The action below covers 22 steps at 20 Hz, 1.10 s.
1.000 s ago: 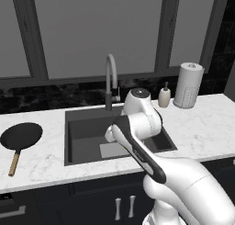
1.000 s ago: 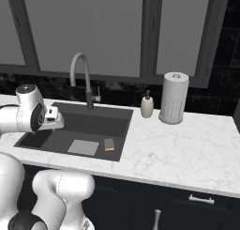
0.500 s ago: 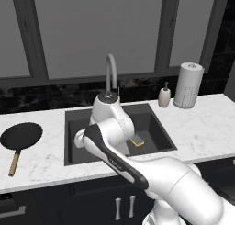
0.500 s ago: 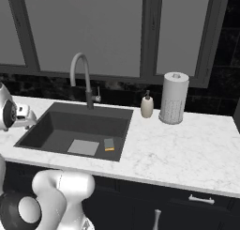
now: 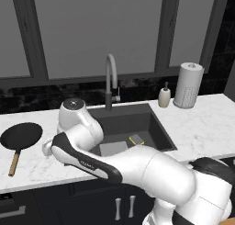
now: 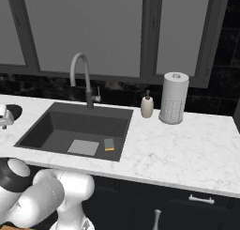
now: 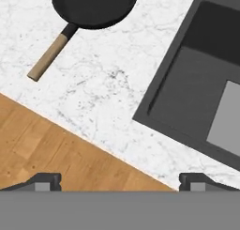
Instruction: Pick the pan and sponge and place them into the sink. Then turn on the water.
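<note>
The gripper [image 7: 120, 181] is hovering wide open over the marble counter's [image 7: 108, 88] front edge, holding nothing. Beyond it, the frying pan [image 7: 93, 6] is lying on the counter, left of the sink [image 5: 158, 127]. The sponge [image 5: 136, 139] is resting inside the sink beside the drain plate [image 5: 113, 148].

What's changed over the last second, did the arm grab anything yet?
Nothing grabbed. The arm swung from over the sink leftward toward the pan; the gripper, jaws open and empty, now looks down at the counter beside it. The pan stayed on the counter, the sponge in the sink.
</note>
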Motion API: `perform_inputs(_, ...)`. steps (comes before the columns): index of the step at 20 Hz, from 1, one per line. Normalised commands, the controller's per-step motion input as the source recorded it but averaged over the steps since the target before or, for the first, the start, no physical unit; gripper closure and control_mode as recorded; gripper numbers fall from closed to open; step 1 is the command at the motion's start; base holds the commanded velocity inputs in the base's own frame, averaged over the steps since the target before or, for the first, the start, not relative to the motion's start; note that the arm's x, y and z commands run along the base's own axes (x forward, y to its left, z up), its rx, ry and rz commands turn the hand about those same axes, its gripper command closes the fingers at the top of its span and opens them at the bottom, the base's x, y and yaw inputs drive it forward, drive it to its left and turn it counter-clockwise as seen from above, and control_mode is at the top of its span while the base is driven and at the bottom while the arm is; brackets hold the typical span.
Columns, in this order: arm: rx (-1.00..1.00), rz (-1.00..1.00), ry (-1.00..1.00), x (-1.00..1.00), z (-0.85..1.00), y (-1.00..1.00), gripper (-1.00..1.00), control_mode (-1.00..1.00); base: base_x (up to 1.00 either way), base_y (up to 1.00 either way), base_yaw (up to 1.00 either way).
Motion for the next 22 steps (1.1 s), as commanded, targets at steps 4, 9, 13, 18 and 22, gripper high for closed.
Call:
perform_inputs(4, 0.04, 0.10, 0.00, 0.49, -0.39, 0.68, -1.00, -1.00, 0.00, 0.00, 0.00)
perform_inputs(9, 0.02, 0.02, 0.08, 0.50, -0.23, 0.55, -1.00, -1.00, 0.00, 0.00, 0.00)
perform_inputs(13, 0.00, 0.00, 0.28, 0.27, -0.12, 0.43, -1.00, -1.00, 0.00, 0.00, 0.00)
perform_inputs(18, -0.01, -0.02, 0.27, 0.01, -0.12, 0.29, -1.00, -1.00, 0.00, 0.00, 0.00)
perform_inputs(22, -0.07, -0.05, 0.08, 0.00, -0.01, 0.30, -1.00, -1.00, 0.00, 0.00, 0.00)
